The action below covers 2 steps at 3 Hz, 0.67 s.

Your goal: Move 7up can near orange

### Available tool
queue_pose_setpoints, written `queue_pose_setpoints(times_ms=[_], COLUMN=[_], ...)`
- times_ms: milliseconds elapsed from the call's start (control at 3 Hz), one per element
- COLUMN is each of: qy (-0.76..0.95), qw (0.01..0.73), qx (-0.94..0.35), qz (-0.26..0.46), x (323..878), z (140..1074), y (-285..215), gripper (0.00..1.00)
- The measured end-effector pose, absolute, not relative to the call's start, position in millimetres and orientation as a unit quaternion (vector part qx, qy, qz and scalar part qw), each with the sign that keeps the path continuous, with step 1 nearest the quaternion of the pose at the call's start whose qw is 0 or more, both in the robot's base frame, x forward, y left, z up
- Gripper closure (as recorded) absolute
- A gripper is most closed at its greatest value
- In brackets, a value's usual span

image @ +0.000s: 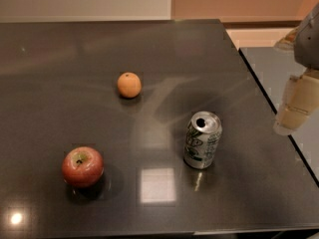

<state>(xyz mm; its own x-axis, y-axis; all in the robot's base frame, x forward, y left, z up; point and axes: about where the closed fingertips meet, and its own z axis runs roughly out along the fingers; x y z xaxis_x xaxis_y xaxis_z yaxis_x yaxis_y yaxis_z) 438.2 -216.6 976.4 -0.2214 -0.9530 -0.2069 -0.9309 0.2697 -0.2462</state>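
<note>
- Standing upright on the dark, glossy counter, the can sits right of centre and toward the near edge. Its shiny top and dark opening face up.
- The tool hangs at the right edge of the view, to the right of the can and a little farther back. It is over the line where the counter's right edge meets a second grey surface.
- Tool and can are apart, with a strip of counter between them.
- Only pale, blocky segments of the tool show, under a grey part of the arm. It is wide open.
- The orange lies far-left of the can, well apart from it, near the middle of the counter.
- A red apple, larger than the orange, rests at the near left, well apart from both can and orange. It lies off the line between them.
- A bright square reflection shows on the counter just near-left of the can.
- A small round glint shows at the near left corner.
</note>
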Motion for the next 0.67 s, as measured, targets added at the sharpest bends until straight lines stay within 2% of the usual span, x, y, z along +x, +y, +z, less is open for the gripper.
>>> queue_pose_setpoints(times_ms=[667], qy=[0.771], qw=[0.17], qx=[-0.613], qz=[-0.016], x=[437.9], z=[978.8], y=[-212.8], gripper=[0.0])
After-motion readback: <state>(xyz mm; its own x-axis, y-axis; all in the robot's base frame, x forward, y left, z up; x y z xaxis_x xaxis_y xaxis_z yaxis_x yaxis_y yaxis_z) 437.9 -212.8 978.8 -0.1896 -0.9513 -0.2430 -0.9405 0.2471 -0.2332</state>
